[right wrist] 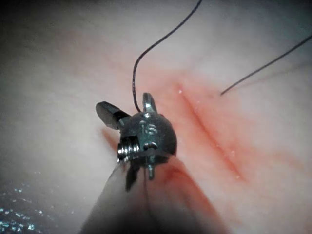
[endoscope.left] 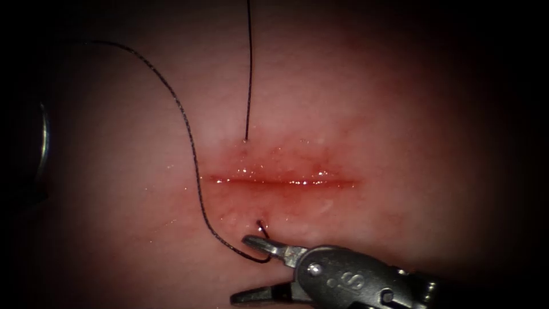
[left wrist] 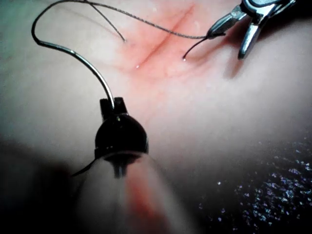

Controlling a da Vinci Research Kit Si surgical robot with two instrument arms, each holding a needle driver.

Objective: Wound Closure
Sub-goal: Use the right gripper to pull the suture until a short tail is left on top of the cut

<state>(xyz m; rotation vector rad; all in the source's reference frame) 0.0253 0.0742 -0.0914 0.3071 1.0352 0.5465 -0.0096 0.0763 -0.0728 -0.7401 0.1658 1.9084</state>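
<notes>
Far left of the endoscope frame: the needle point(endoscope.left: 43, 143), a thin metal arc at the dark edge, well left of the cut and not in the tissue point(endoscope.left: 400, 114). In the left wrist view the left hand point(left wrist: 113, 103) is clamped on the needle point(left wrist: 83, 58), with most of the curve arching away from the jaws and a short dark end sticking out behind them. Exactly where along the curve it grips is hard to tell.

The thread point(endoscope.left: 189, 131) runs from the upper left of the endoscope frame down past the left end of the cut point(endoscope.left: 280, 181). It loops at lower centre and enters the tissue just below the cut. A second strand point(endoscope.left: 249, 68) drops from the top edge into the tissue just above the cut, left of centre. The cut is a horizontal line at centre, with red fluid point(endoscope.left: 257, 166) wet and glinting along it.

Lower right: the right hand point(endoscope.left: 240, 269) comes in from the bottom right with its jaws apart, holding nothing. The upper jaw tip sits at the thread loop, right beside the lower stitch point. The left wrist view point(left wrist: 225, 45) and right wrist view point(right wrist: 124, 101) show the same spread jaws.
</notes>
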